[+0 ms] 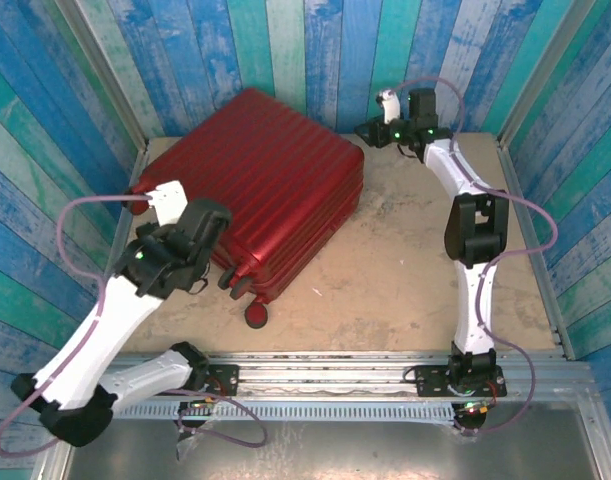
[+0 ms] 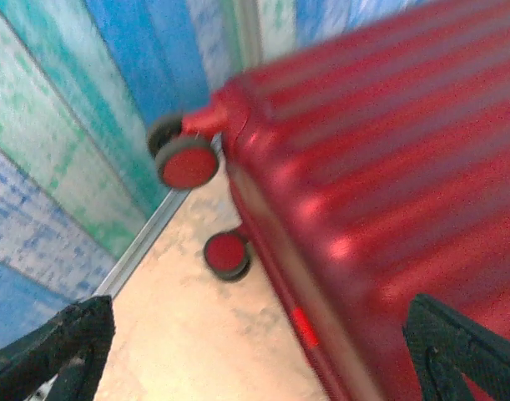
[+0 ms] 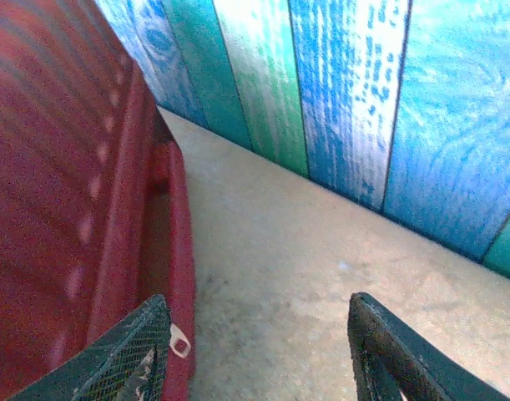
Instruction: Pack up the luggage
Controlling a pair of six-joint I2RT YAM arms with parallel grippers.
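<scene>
Luggage (image 1: 275, 180) of dark-red ribbed hard shell lies diagonal, wheels (image 1: 255, 315) toward our released left pincer (image 1: 207, 228); right pincer (image 3: 259, 342) released too.

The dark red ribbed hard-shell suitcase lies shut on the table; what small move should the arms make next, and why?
Probably bring both in a little closer. The dark red hard-shell suitcase lies shut and flat; the left gripper and right gripper stand open beside it, holding nothing.

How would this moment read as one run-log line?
luggage: closed, flat on table | left gripper: open, empty, by wheels | right gripper: open, empty, beside luggage
</scene>
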